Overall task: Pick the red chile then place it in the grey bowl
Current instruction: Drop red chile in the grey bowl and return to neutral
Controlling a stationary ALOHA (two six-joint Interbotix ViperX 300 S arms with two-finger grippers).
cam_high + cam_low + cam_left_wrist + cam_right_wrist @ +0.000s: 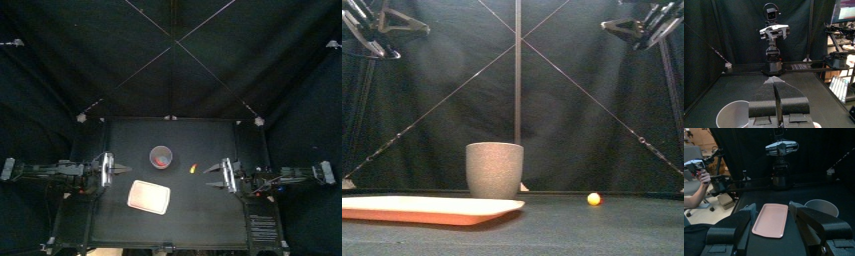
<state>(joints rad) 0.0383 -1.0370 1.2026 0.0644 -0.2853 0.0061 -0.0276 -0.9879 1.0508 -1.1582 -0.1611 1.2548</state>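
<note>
The job is done: both arms are hanging raised at the sides. Left gripper point(776, 82) is holding its jaws shut on nothing; right gripper point(772, 207) is holding its jaws wide and empty. The chile point(194, 168) is in the cup. A small orange toy is lying loose on the table point(201, 215), near the right jaws' tips but apart, and beside the cup point(162, 155), not in it. The tray point(771, 221) is lying ahead of the right jaws. To do: nothing more.

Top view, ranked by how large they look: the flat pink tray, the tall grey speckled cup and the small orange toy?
1. Largest: flat pink tray, clearly.
2. Next: tall grey speckled cup, seen mostly as its round mouth from above.
3. Smallest: small orange toy, barely a speck.
</note>
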